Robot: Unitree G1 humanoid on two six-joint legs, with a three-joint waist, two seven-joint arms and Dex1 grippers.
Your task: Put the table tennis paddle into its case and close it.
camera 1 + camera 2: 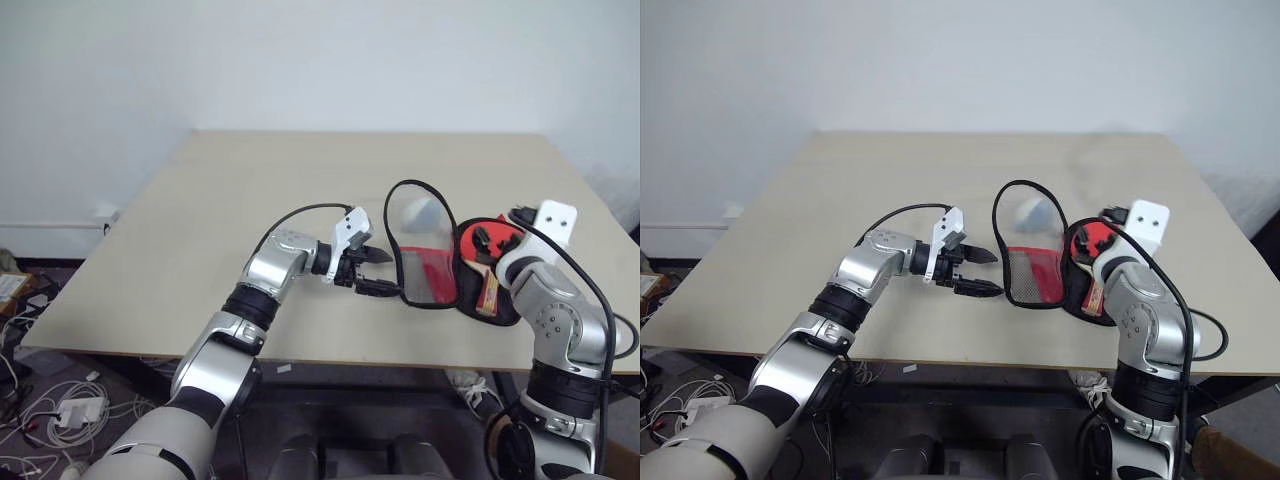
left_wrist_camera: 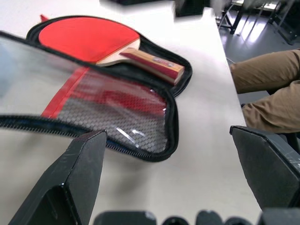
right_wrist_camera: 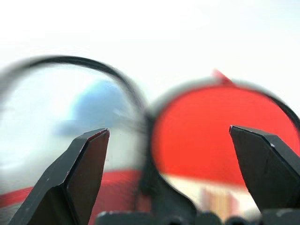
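The table tennis paddle (image 2: 89, 37) has a round red rubber face and a short light-brown wooden handle with a darker stripe, and it lies flat inside the lower half of the case (image 2: 154, 140), handle toward the table's near edge. The case is a soft paddle-shaped pouch with a black zipper rim; its lid stands open and raised beside the paddle, a clear window at the round end, a red panel and black mesh lower down. The left gripper (image 1: 368, 272) hovers just beside the near corner of the raised lid, jaws spread wide and holding nothing. The right gripper (image 3: 171, 180) hangs over the paddle's red face, its fingers (image 3: 82, 178) wide apart and empty. All this sits near the right front of the beige table (image 1: 250, 190)
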